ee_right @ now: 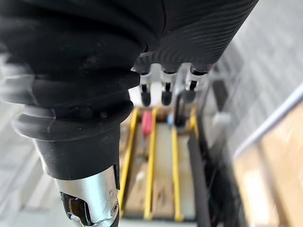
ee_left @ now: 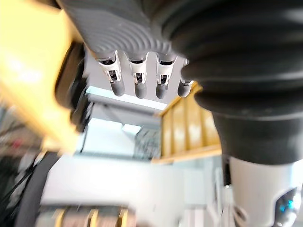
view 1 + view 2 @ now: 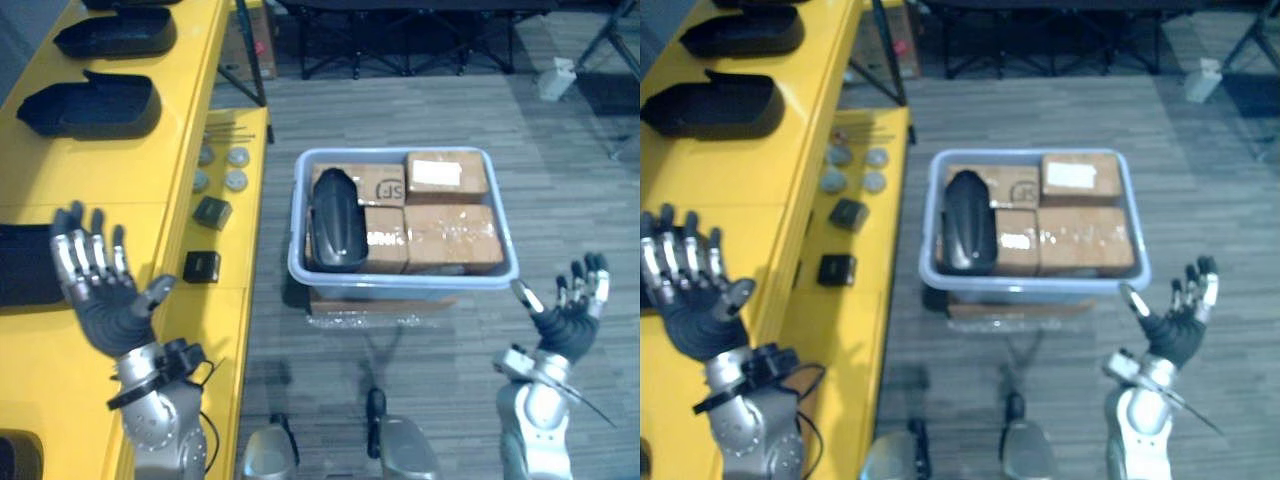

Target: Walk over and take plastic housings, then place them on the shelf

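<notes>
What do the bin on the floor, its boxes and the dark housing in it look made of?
Bin: likely plastic, pale, smooth moulded rim. Boxes: brown cardboard, matte, glossy tape. Housing: seemingly black plastic, smooth curved shell, slight sheen.

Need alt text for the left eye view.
A pale blue bin holds one black plastic housing beside cardboard boxes. Both robot hands are raised, open and empty: left hand near the yellow shelf carrying more housings, right hand near the bin.
</notes>
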Robot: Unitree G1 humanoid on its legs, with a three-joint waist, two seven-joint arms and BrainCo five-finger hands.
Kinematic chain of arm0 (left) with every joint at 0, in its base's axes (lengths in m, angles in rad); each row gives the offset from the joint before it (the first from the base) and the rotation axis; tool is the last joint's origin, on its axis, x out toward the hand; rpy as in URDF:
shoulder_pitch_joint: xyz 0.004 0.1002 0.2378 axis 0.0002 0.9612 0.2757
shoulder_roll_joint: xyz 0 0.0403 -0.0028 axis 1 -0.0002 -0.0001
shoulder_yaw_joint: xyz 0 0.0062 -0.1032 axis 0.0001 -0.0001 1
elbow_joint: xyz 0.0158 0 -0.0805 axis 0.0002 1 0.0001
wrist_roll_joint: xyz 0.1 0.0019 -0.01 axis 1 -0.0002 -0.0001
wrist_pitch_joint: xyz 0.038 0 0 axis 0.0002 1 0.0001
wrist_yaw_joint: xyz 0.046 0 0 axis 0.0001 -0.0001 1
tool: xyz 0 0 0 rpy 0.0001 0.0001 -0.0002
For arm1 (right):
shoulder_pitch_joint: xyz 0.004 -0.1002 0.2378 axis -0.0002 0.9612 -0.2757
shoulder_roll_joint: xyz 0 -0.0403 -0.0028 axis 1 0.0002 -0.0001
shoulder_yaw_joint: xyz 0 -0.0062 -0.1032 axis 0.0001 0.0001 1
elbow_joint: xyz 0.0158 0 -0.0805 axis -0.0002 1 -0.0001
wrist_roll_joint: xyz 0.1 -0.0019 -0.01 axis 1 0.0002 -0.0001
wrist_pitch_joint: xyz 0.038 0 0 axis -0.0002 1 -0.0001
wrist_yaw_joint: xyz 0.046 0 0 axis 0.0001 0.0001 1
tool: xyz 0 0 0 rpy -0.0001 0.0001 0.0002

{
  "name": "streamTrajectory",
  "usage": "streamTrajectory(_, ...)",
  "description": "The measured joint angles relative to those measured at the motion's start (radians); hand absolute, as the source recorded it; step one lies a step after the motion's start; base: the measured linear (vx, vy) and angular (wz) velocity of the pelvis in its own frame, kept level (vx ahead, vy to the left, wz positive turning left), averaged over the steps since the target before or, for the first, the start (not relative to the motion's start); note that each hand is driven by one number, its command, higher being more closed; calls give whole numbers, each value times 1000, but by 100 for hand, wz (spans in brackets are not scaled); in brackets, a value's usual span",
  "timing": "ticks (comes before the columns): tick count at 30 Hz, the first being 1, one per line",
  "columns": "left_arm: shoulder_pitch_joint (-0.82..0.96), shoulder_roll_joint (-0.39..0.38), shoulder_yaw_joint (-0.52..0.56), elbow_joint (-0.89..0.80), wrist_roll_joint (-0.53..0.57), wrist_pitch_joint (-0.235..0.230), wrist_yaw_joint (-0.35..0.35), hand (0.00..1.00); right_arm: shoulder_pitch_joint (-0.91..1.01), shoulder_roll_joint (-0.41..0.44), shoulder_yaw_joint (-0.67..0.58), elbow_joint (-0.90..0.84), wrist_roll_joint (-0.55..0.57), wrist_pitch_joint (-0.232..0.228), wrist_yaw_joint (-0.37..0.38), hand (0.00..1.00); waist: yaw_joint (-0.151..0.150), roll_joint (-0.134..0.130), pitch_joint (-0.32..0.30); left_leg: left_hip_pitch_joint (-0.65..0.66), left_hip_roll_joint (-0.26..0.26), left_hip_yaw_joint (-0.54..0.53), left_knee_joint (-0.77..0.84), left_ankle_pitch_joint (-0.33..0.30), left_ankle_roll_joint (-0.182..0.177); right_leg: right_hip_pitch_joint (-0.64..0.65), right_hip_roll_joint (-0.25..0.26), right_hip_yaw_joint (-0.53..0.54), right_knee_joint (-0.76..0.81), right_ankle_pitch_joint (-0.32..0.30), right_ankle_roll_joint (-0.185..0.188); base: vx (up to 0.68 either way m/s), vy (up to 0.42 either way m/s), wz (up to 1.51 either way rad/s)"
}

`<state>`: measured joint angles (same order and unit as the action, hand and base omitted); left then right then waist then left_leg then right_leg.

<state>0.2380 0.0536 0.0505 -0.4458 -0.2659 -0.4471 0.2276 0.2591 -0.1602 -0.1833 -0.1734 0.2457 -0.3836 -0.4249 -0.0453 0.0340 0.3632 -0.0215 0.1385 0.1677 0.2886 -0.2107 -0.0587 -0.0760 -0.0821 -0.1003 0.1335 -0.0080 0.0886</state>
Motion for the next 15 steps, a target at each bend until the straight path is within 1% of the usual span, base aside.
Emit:
streamTrajectory(1, -2, 1, -6, 14, 0, 5, -9, 0, 3, 2, -1, 7, 1, 0, 5, 0, -1, 1, 0, 0, -4, 0, -1, 0, 0, 5, -2, 2, -19, 9, 1, -124, 111, -18)
streamTrajectory(2, -4, 10, -26, 46, 0, 22, -21, 0, -1, 2, 1, 37, 20, 0, 24, 0, 1, 1, 0, 1, -12, 0, -1, 0, 0, 15, -6, 8, -56, 25, -2, -135, 120, -10)
streamTrajectory(3, -3, 21, -38, 78, 0, 54, -42, 0, -18, 1, 6, 77, 31, 3, 44, 0, 3, 0, 1, 2, -19, 0, -1, 0, 1, 27, -12, 11, -86, 42, 2, -129, 119, -9)
streamTrajectory(4, -3, 25, -42, 95, -2, 71, -53, 0, -34, 0, 11, 102, 40, 8, 54, 0, 5, -1, 1, 2, -23, 0, 0, 0, 1, 33, -15, 12, -101, 53, 1, -100, 113, -5)
streamTrajectory(5, -4, 34, -61, 135, -2, 106, -64, 0, -83, -2, 25, 167, 59, 14, 66, 0, 8, -2, 2, -1, -32, 0, 2, 0, 1, 46, -22, 12, -132, 72, 6, -81, 111, -3)
streamTrajectory(6, -9, 49, -86, 173, 11, 153, -75, 0, -148, -7, 41, 238, 74, 29, 76, 0, 15, -2, 2, -14, -41, -4, 12, 0, 2, 48, -29, 13, -155, 91, 7, -105, 131, 0)
streamTrajectory(7, -16, 58, -103, 190, 12, 176, -78, 0, -180, -13, 47, 266, 80, 41, 77, 0, 21, -1, 4, -23, -46, -12, 18, -1, 2, 47, -32, 12, -166, 101, 11, -112, 119, 4)
streamTrajectory(9, -65, 74, -166, 286, 10, 253, -82, 0, -346, -71, 79, 408, 111, 67, 74, 0, 49, -4, 35, -59, -68, -41, 31, 5, 10, 50, -52, -16, -197, 131, 18, -107, 79, 24)
streamTrajectory(10, -79, 78, -183, 314, 11, 269, -83, 0, -395, -89, 83, 444, 119, 77, 74, 0, 55, -4, 47, -67, -72, -50, 36, 8, 12, 53, -57, -26, -201, 138, 18, -101, 51, 43)
streamTrajectory(11, -98, 86, -210, 363, 26, 298, -85, 0, -496, -123, 88, 514, 138, 91, 69, 0, 68, -5, 69, -78, -81, -67, 44, 13, 13, 56, -64, -41, -207, 148, 22, -102, 42, 38)
streamTrajectory(12, -104, 95, -231, 406, 63, 322, -85, 0, -597, -155, 93, 580, 144, 105, 51, 0, 89, -5, 82, -97, -84, -76, 57, 13, 13, 50, -67, -50, -212, 159, 31, -105, 36, 33)
streamTrajectory(14, -101, 97, -250, 458, 88, 330, -92, 0, -707, -202, 101, 661, 146, 117, 29, 0, 108, -2, 86, -131, -88, -97, 72, 13, 13, 36, -69, -69, -212, 164, 34, -68, 16, 32)
streamTrajectory(15, -99, 97, -271, 499, 88, 347, -97, 0, -797, -254, 107, 739, 154, 128, 9, 0, 131, 2, 87, -161, -94, -116, 84, 14, 14, 24, -72, -90, -212, 171, 39, -44, 12, 39)
